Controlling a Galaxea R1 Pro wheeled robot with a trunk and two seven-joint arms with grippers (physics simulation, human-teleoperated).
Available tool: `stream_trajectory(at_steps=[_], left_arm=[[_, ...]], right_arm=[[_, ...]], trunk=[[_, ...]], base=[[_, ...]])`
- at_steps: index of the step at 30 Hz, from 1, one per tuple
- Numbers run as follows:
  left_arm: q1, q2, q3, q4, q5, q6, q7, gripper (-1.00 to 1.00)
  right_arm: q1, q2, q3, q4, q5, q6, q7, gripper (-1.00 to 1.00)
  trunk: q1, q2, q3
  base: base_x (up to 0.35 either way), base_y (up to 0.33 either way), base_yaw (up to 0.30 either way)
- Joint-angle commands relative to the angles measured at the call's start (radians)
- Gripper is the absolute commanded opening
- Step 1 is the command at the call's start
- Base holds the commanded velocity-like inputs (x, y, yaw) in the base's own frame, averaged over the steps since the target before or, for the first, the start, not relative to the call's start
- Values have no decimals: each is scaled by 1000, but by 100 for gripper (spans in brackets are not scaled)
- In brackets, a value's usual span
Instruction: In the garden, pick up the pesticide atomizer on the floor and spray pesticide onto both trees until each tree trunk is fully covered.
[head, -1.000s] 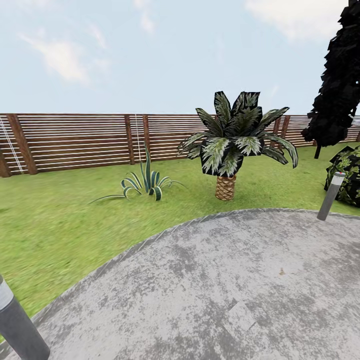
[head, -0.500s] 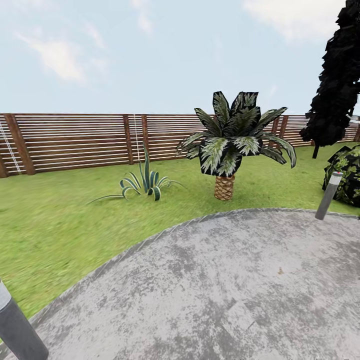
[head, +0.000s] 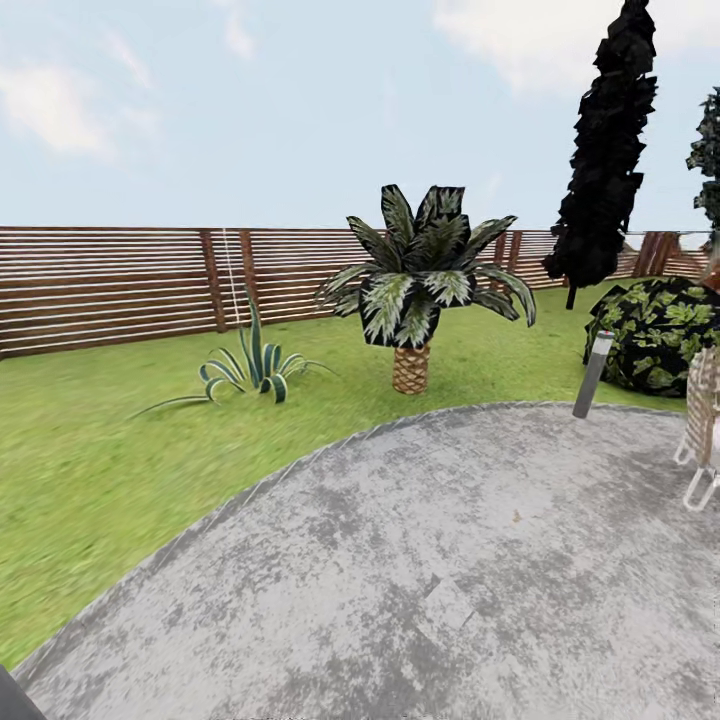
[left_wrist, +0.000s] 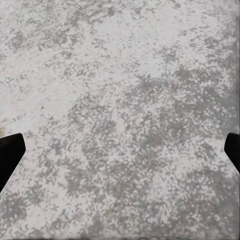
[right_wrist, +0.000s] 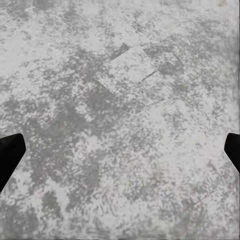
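search phase: both end effectors, left (left_wrist: 120, 150) and right (right_wrist: 120, 150), hang wide and empty over the grey paved floor (head: 450, 560). the atomizer is not yet located; keep scanning past the short palm (head: 415, 290) and dark cypress (head: 605, 150).

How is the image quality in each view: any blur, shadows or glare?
Head view: even daylight, no glare, no cast shadow under the short palm; lawn smeared. Both wrist views: mottled grey pavement grainy and soft, dark fingertips at the frame's edges.
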Motion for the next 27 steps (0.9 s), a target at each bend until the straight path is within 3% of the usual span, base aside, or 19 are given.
stream_trajectory(at_steps=[1,7,16,27], left_arm=[[0,0,2,1,0,-3,0,100],[0,0,2,1,-1,-2,0,100],[0,0,0,-1,-2,-2,0,100],[0,0,-7,-5,-4,-3,0,100]], right_arm=[[-1,0,0,1,1,-3,-1,100],[-1,0,0,1,1,-4,-2,100],[-1,0,-1,1,0,-5,-3,100],[-1,0,-1,1,-1,-5,-3,100]], trunk=[[-1,-1,-1],[-1,-1,-1],[-1,-1,-1],[-1,-1,-1]], base=[[-274,210,-267],[-195,251,-267],[-19,293,-267],[0,40,-267]])
